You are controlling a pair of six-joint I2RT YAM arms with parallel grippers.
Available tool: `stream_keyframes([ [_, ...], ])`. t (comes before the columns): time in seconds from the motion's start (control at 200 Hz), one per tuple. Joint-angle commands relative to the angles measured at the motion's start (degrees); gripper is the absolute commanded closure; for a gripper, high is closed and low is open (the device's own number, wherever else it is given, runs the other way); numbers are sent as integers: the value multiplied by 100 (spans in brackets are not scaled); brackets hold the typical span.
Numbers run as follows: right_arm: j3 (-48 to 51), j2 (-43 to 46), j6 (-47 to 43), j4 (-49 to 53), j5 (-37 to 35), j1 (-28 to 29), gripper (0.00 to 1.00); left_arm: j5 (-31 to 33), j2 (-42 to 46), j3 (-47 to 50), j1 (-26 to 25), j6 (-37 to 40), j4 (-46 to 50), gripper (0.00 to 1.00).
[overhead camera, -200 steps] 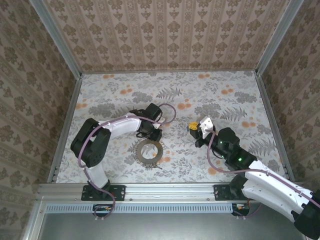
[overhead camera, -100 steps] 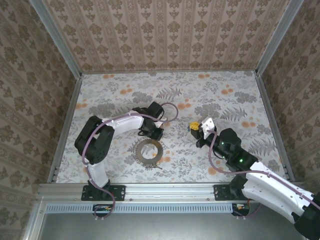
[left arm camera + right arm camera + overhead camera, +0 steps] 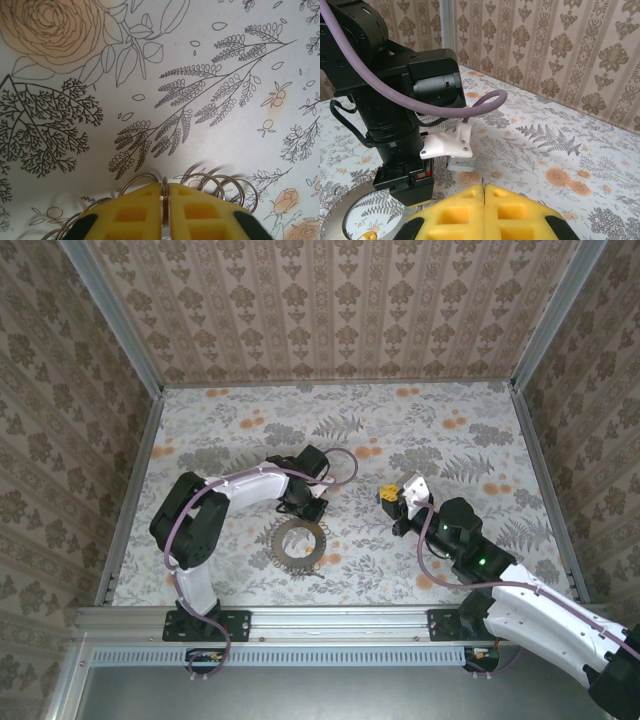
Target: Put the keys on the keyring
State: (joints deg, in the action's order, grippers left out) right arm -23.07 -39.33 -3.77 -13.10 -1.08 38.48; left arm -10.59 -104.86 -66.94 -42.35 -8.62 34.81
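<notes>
My left claw (image 3: 165,197) and right claw (image 3: 484,197) are yellow-tipped. The tabletop (image 3: 420,430) is pale grey, printed with dark ferns and orange roses. Walls (image 3: 330,310) wear brown damask; my cable (image 3: 490,97) is purple.

Around the disc (image 3: 280,548)
The disc lies on the table (image 3: 450,410); left gripper (image 3: 164,195) just behind it, right gripper (image 3: 386,494) apart to its right.

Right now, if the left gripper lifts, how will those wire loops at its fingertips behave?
The wire loops look thin and silvery: probably light, springy rather than floppy. They overlap in a fan, so lifting one likely drags its neighbours. The left gripper is shut, apparently pinching one on a narrow edge; smooth metal may twist or slip between the yellow pads.
</notes>
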Motion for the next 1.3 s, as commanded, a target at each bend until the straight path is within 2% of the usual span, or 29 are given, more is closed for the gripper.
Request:
stream_keyframes([
  [0.0,37,92,113,-160,38,-42,100,65,7,-101,-28,131,270,96],
  [0.105,39,101,122,-157,42,-51,100,66,62,-113,-27,143,330,100],
  [0.37,-30,232,134,75,130,-51,100,-202,652,-132,-65,639,452,100],
  [0.515,-177,346,82,224,636,-51,100,-386,1712,252,-110,1047,55,100],
  [0.675,-385,378,21,5,1825,-42,100,-812,3400,1111,-205,1544,-872,100],
  [0.825,-648,271,35,-447,2827,-8,100,-1484,5141,2063,-254,1563,-2194,100],
  [0.95,-1025,-1,-26,-673,3348,128,100,-1974,5829,2171,-258,1568,-2500,100],
  [1.105,-1500,-390,-374,-615,3414,622,100,-2389,6163,2195,-274,1459,-2865,100],
  [1.295,-1832,-736,-804,-429,3057,1224,100,-2837,6332,2337,-277,1066,-3700,100],
])
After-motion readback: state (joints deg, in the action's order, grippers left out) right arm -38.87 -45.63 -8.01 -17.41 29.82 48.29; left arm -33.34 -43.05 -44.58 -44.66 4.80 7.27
